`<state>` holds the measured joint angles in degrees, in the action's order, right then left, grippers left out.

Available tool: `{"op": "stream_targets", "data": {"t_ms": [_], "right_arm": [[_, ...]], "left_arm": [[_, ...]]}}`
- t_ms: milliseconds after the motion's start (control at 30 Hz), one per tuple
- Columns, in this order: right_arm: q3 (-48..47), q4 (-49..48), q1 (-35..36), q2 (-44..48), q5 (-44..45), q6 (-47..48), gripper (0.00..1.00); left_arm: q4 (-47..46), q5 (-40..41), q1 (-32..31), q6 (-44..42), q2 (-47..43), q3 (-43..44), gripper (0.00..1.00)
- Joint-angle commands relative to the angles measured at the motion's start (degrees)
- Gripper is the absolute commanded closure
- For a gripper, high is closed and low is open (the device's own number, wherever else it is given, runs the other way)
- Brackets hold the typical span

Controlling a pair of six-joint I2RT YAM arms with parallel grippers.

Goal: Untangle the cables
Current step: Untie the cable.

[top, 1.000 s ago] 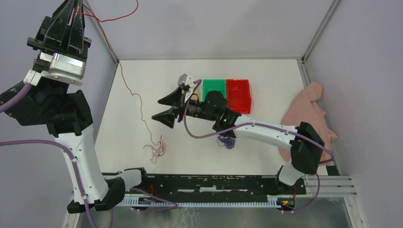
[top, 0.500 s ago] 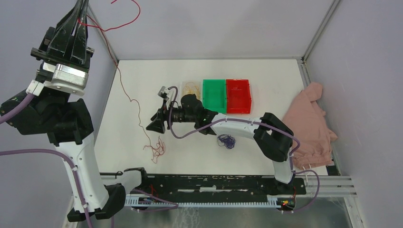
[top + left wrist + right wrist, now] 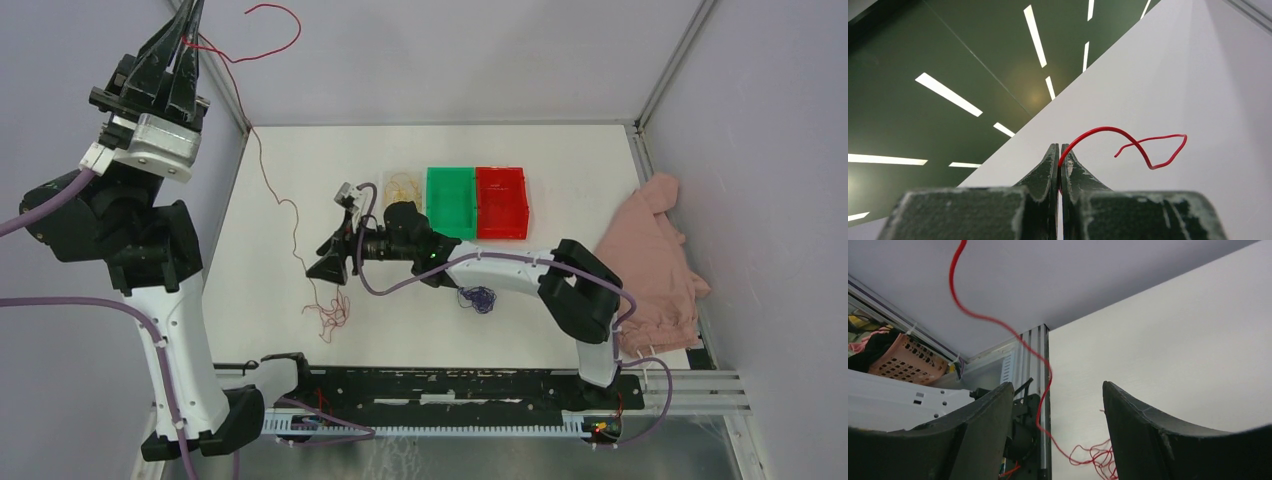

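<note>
My left gripper (image 3: 190, 12) is raised high at the top left, shut on the red cable (image 3: 291, 212). The left wrist view shows the pinch (image 3: 1061, 150), with the red cable's (image 3: 1128, 137) free end curling out to the right. From there the cable hangs down to a loose tangle (image 3: 329, 311) on the table. My right gripper (image 3: 327, 254) is well above the table near that tangle, open. In the right wrist view the hanging red strand (image 3: 1044, 371) runs down through the gap of the right gripper (image 3: 1057, 386), touching neither finger. A dark blue-purple cable (image 3: 478, 298) lies bunched under the right forearm. A yellow cable (image 3: 403, 185) lies in a clear bin.
A green bin (image 3: 452, 203) and a red bin (image 3: 501, 203) stand side by side at mid-table, right of the clear bin. A pink cloth (image 3: 655, 262) lies heaped at the right edge. White walls enclose the table. The black rail (image 3: 450, 385) runs along the near edge.
My right arm moved lower beside the hanging red strand. The left gripper shifted slightly right with the red cable still in it.
</note>
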<state>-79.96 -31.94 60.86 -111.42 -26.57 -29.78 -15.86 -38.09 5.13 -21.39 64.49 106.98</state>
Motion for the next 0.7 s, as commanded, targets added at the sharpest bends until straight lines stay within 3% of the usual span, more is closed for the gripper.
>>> {"op": "stream_targets", "data": {"t_ms": [0, 167, 467, 667], "right_arm": [[4.6, -0.6, -0.6, 6.5, 2.2, 3.1, 0.26], [3.2, 1.1, -0.8, 7.5, 0.0, 4.6, 0.22], [-6.8, 6.9, -0.7, 0.1, 1.7, 6.2, 0.23], [-9.5, 3.5, -0.6, -4.0, -1.0, 2.3, 0.25]], "left_arm": [[-0.1, -0.5, 0.2, -2.2, -0.4, -0.5, 0.97], [-0.1, -0.6, 0.2, -1.9, -0.2, -0.3, 0.97], [-0.4, -0.5, 0.3, -1.4, -0.5, -0.7, 0.97], [-0.8, -0.2, 0.2, -1.8, -0.5, -1.9, 0.97]]}}
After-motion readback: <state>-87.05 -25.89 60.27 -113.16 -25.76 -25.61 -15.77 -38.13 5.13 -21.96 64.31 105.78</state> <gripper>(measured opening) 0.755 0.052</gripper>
